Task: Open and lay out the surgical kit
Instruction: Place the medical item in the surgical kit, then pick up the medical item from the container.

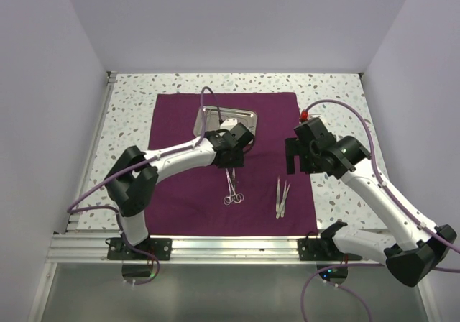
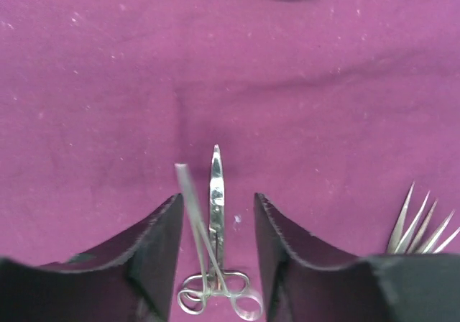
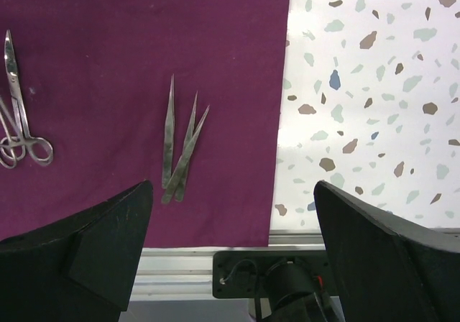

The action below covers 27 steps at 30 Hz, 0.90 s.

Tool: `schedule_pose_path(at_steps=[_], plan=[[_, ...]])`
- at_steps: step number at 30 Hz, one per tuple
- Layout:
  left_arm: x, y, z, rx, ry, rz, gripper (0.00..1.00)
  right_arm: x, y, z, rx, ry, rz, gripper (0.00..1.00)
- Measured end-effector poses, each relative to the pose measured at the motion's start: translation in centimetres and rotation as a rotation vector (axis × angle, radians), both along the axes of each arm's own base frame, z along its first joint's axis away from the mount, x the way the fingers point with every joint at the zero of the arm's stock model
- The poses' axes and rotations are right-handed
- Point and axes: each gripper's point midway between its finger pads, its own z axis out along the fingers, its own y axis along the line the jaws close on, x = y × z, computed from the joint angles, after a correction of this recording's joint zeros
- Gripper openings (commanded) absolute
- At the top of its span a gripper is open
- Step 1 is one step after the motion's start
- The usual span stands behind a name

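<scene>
Top external: scissors (image 1: 231, 189), tweezers (image 1: 281, 197) on cloth (image 1: 180, 192), outside steel tray (image 1: 233, 113)

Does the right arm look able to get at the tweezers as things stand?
Probably yes: the tweezers lie bare on the cloth, just ahead of the right gripper, whose jaws stand open; nothing lies between.

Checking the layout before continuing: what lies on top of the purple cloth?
A steel tray, two crossed ring-handled instruments and tweezers lie on the cloth. The left gripper covers part of the tray, hiding anything there.
</scene>
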Motion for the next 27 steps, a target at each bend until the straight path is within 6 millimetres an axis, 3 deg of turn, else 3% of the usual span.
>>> schedule_pose_path(at_steps=[4, 8, 13, 16, 19, 21, 27], plan=[[0.4, -0.1, 0.2, 0.006, -0.008, 0.009, 0.54, 0.3, 0.2, 0.4, 0.003, -0.006, 0.003, 0.98], [2.4, -1.5, 2.3, -0.006, -0.054, 0.001, 0.53, 0.4, 0.4, 0.7, 0.012, -0.012, 0.003, 0.98], [7.7, -4.1, 6.1, -0.067, -0.149, 0.01, 0.51, 0.2, 0.3, 0.8, 0.023, -0.011, -0.013, 0.98], [11.5, -5.2, 6.9, -0.075, -0.193, 0.039, 0.5, -0.4, 0.0, 1.3, 0.04, -0.027, -0.024, 0.98], [14.3, -6.1, 5.7, -0.069, -0.195, 0.066, 0.49, -1.3, -0.7, 2.1, 0.057, -0.05, -0.036, 0.98], [15.6, -6.4, 3.9, -0.056, -0.174, 0.086, 0.48, -2.0, -1.4, 2.5, 0.052, -0.059, -0.046, 0.98], [15.7, -5.2, -2.3, 0.005, -0.063, 0.159, 0.43, -3.3, -3.4, 3.2, 0.002, -0.073, -0.082, 0.98]])
